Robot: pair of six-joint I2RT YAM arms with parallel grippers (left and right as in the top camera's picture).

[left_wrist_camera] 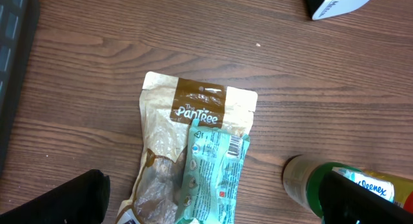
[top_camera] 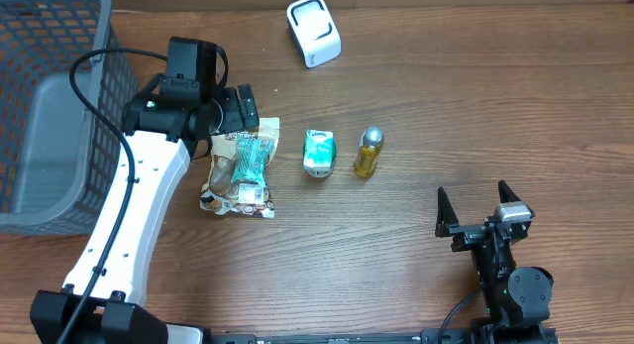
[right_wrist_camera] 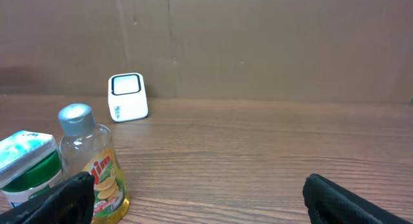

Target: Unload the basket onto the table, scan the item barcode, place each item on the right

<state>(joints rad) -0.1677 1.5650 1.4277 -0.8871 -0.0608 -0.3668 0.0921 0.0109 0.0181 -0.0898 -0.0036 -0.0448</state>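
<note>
My left pincer (top_camera: 236,114) hangs over the left-hand cluster with its jaws spread wide and nothing between them. Through the left wrist camera I see the same pincer (left_wrist_camera: 213,195) straddling the teal packet (left_wrist_camera: 213,175), which I take as the item to scan. That packet (top_camera: 250,158) lies on top of the brown pouch (top_camera: 234,185), towards the pouch's right side.

What matters for the pick is that the teal packet's long axis runs from far to near, leaning slightly. My jaws stand left and right of it, so they cross its narrow width, which is how I want to close. The packet sits almost straight below the pincer, a touch nearer than the fingertips. I judge that a straight drop with little turning will do. The risk is pinching the brown pouch (left_wrist_camera: 193,111) along with it, since the two overlap.

The scanner (top_camera: 313,31) stands far and to the right of the packet, well apart, so the carry will go away from me and rightward. The tissue pack (top_camera: 318,152) and the yellow bottle (top_camera: 369,152) stand just right of the packet on the desk (top_camera: 475,106), near that path.

My right pincer (top_camera: 478,210) waits near and far right, also spread and empty, well apart from everything. The left arm is clearly the closer one.
</note>
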